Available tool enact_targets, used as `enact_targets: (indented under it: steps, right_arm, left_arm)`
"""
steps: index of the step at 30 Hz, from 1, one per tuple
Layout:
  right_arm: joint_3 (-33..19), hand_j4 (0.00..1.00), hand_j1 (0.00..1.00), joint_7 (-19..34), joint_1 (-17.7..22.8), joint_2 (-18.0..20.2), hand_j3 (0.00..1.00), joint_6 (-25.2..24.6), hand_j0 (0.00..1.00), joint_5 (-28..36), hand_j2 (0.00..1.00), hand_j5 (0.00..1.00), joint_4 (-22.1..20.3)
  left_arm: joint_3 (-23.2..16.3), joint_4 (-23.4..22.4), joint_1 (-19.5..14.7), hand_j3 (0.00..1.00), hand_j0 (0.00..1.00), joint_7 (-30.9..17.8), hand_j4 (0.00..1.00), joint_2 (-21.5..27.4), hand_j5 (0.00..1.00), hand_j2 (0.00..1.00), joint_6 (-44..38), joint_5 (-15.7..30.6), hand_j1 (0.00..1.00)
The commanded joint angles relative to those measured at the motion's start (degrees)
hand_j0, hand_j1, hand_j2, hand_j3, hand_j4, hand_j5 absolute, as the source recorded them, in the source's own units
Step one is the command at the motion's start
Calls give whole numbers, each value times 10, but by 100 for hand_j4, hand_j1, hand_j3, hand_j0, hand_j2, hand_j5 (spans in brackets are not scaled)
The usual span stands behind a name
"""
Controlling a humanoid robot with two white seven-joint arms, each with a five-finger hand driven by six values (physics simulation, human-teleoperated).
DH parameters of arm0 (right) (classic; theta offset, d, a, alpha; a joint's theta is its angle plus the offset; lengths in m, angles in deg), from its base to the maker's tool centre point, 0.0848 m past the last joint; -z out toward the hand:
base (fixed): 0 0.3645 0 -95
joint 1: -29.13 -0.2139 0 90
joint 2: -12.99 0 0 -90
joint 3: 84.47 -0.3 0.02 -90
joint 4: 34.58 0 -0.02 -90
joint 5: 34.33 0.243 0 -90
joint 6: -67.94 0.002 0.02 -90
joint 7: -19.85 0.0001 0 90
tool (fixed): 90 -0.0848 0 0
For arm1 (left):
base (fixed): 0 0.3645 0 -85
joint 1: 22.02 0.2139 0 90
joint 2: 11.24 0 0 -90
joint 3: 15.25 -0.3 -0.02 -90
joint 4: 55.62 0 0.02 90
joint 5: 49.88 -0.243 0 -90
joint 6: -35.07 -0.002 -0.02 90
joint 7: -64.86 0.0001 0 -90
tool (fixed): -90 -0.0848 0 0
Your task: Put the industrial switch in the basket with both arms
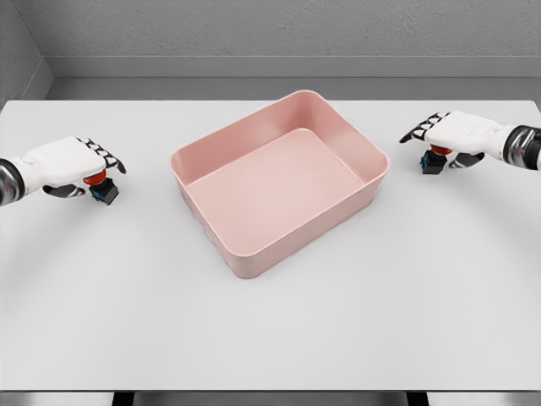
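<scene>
A pink rectangular basket point(195, 156) sits turned at an angle in the middle of the white table. Two industrial switches lie on the table, each with a red button on a dark blue-black base. The left switch point(102, 189) sits just under the fingers of my left hand point(91, 172), which reaches in from the left edge. The right switch point(434, 160) sits below my right hand point(441, 140), which comes in from the right edge. Both hands hover over their switches with fingers extended and the thumb low beside the base. Neither switch is lifted, and the palms hide part of each.
The white table point(270, 338) stretches wide in front of the basket. Its far edge meets a grey wall behind, and its near edge runs along the bottom of the view.
</scene>
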Motion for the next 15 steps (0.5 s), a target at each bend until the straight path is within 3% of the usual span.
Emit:
enact_targets:
  steps: [1,8,15]
  right_arm:
    - [-10,74,74,-1,0,0,74,-1,74,-12,74,74,-1]
    - [-10,71,71,-1,0,-1,71,-1,71,-13,71,71,-4]
    - [-10,58,58,-1,0,-1,58,-1,58,-14,58,58,-5]
  left_arm:
    - [0,1,0,70,70,0,70,0,70,70,1,0,70]
    - [0,2,0,63,63,0,63,-1,63,63,2,-1,63]
    - [-1,4,1,60,60,0,60,-1,60,60,2,-1,60]
